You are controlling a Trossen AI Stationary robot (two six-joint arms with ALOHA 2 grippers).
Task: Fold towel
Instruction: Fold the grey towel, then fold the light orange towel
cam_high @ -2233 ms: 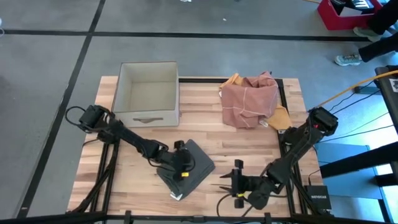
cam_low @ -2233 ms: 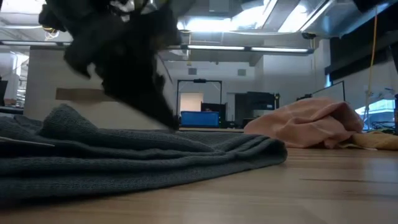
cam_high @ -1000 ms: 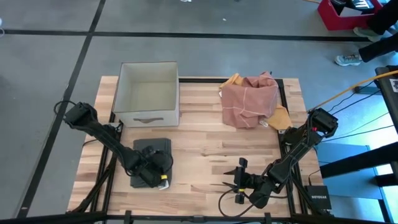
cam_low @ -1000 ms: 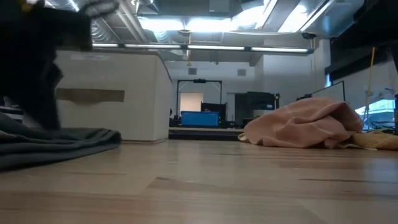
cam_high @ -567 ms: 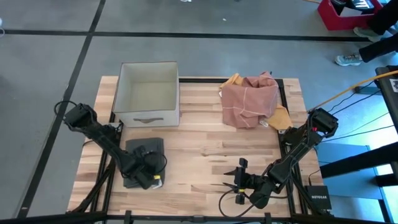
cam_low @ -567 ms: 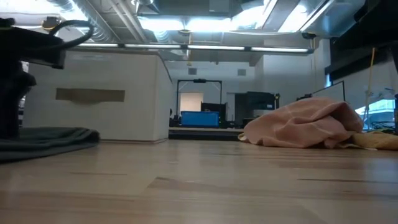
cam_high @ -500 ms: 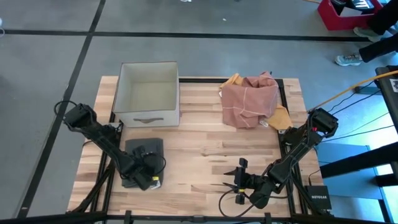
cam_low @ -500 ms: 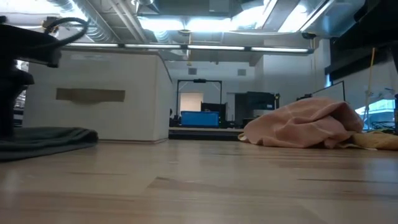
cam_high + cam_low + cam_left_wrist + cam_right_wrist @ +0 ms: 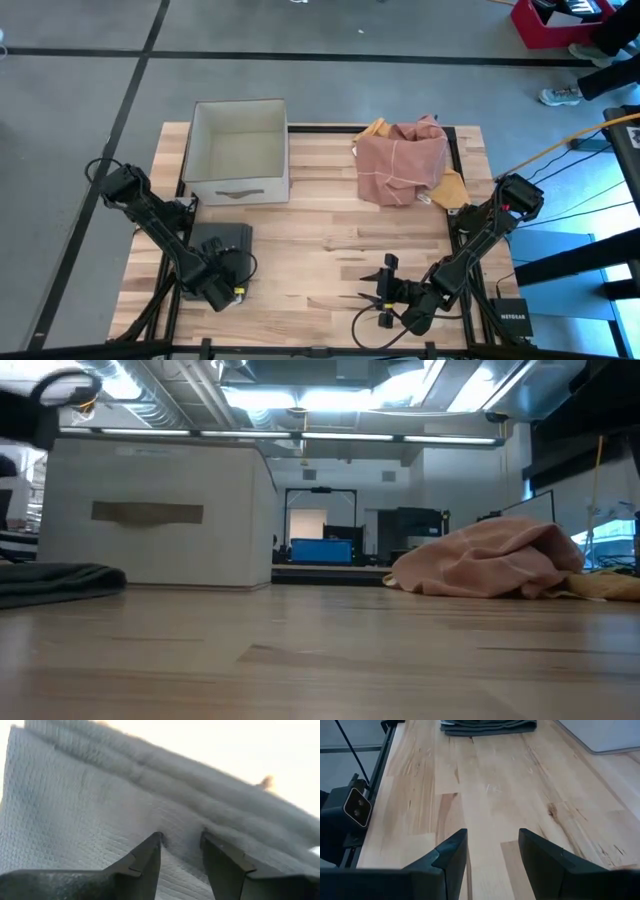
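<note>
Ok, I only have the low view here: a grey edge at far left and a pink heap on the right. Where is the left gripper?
Observer: The left gripper is over the folded grey towel, at the table's left front.
Operator: Is it gripping the towel?
Observer: Its wrist view shows the fingers parted, with towel fabric lying beneath the tips.
Operator: And the right arm?
Observer: The right gripper waits open over bare wood, holding nothing.
</note>
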